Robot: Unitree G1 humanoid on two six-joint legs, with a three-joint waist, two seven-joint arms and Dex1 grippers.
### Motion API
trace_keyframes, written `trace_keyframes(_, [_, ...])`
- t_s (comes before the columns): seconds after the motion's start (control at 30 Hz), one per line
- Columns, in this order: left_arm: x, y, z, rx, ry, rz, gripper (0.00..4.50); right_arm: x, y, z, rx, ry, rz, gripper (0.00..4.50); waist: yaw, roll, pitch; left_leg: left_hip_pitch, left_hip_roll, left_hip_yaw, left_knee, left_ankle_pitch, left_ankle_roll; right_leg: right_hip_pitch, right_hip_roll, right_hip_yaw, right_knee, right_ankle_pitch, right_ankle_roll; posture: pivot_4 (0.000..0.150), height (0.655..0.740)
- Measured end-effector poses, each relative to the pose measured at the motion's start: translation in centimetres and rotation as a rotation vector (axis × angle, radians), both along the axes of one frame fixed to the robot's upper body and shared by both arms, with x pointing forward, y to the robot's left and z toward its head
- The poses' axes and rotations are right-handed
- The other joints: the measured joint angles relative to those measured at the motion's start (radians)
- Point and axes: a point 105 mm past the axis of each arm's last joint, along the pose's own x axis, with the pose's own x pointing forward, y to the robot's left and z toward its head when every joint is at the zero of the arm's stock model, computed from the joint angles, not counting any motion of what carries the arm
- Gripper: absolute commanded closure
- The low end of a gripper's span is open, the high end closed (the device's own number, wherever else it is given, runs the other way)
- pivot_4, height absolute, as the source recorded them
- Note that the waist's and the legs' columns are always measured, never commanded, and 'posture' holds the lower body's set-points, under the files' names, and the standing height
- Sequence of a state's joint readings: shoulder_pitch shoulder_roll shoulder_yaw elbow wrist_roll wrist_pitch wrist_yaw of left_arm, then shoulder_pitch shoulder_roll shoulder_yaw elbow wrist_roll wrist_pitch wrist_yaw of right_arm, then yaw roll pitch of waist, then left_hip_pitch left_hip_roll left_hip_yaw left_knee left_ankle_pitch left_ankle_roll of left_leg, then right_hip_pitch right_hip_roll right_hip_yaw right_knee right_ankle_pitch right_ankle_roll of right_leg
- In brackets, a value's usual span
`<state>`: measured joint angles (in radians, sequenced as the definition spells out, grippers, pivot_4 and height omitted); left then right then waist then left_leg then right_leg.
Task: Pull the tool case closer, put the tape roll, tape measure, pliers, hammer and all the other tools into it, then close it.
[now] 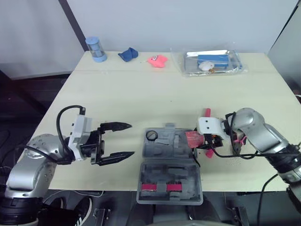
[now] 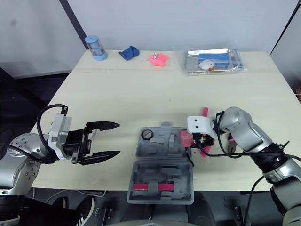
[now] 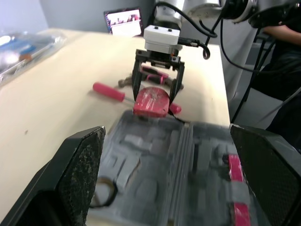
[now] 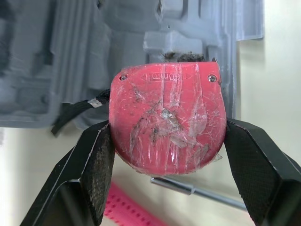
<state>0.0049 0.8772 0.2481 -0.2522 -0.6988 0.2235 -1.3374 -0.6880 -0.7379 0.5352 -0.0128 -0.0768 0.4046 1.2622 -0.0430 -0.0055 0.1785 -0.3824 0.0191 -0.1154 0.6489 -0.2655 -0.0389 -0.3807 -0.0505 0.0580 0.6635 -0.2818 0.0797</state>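
The tool case (image 1: 169, 146) lies open on the bench (image 1: 141, 89). Its grey moulded tray faces up, and its lid is folded flat on the side towards the robot. Two red strips (image 1: 160, 187) cross the inside of the lid. The tape roll (image 1: 151, 135), a small black ring, sits in the tray at the far left corner of the case.

The right pincer (image 1: 196, 140) is at the right edge of the case and grips the red tape measure (image 4: 167, 125). Its two black fingers (image 4: 89, 165) press against opposite sides of the housing. The tape measure is over the case's right rim, and I cannot tell whether it touches the tray.

The left pincer (image 1: 132, 139) is just left of the case with its fingers spread wide and pointing at the case. It has nothing between them.

A red-handled tool (image 3: 108, 91) lies on the bench just right of the case, behind the tape measure. Another tool with pink and black handles (image 3: 153, 73), which looks like the pliers, lies further right of the case, close to the right arm.

Well beyond the case, along the far edge of the bench, a blue cylinder (image 1: 96, 49) stands at the far left. A blue cloth (image 1: 127, 54) and a pink object (image 1: 158, 60) come next. A clear packet (image 1: 212, 62) with something blue inside is at the far right.
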Motion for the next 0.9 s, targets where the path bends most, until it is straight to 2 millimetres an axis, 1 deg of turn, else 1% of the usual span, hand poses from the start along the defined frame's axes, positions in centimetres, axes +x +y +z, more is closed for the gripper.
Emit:
trace_keyframes(0.1, [-0.1,0.7,-0.3,0.025,0.017,0.002,0.00,0.6,0.7,-0.5,-0.027,0.008,0.002,1.53,0.001,0.000,0.000,0.000,0.000,0.000,0.000,0.000,0.000,-0.001,0.000,0.000,0.000,0.000,0.000,0.150,0.7400])
trace_keyframes(0.13, [0.1,1.3,-0.3,0.042,0.018,0.008,0.00,1.0,1.3,-0.6,-0.042,0.003,0.007,1.53,0.000,0.000,0.000,-0.001,0.000,0.000,0.000,0.000,0.000,-0.001,0.000,0.000,0.001,0.000,0.000,0.150,0.7400])
trace_keyframes(0.33, [0.3,1.8,-0.2,0.052,0.018,0.000,0.00,1.9,1.8,-0.7,-0.091,-0.023,-0.014,1.53,0.002,0.001,0.000,-0.001,0.000,0.000,0.000,0.000,0.000,-0.002,0.000,-0.001,0.001,0.000,0.000,0.150,0.7400])
trace_keyframes(0.57, [0.6,1.8,0.0,0.058,0.007,0.000,0.00,2.0,1.7,-1.0,-0.135,-0.024,-0.049,1.53,-0.003,0.001,0.000,-0.001,0.000,0.000,0.000,0.000,0.000,-0.003,0.000,0.000,0.001,0.000,0.000,0.150,0.7400])
trace_keyframes(0.63, [0.6,1.8,0.0,0.059,0.007,0.000,0.00,1.9,2.0,-1.1,-0.140,-0.019,-0.056,1.53,-0.004,0.001,0.000,-0.001,0.000,0.000,0.000,0.000,0.000,-0.003,0.000,0.000,0.002,0.000,0.000,0.150,0.7400])
trace_keyframes(0.73, [0.6,1.7,-0.1,0.059,0.005,0.001,0.00,1.5,2.7,-1.9,-0.159,0.006,-0.053,1.53,-0.003,0.001,0.000,-0.001,0.000,0.000,0.000,0.000,0.000,-0.003,0.000,0.000,0.002,0.000,0.000,0.150,0.7400])
trace_keyframes(0.9, [0.7,1.6,-0.1,0.052,0.003,0.004,0.00,1.5,3.1,-2.0,-0.166,0.001,-0.069,1.53,-0.001,0.000,0.000,-0.001,0.000,0.000,0.000,0.000,0.000,-0.003,0.000,0.000,0.002,0.000,0.000,0.150,0.7400])
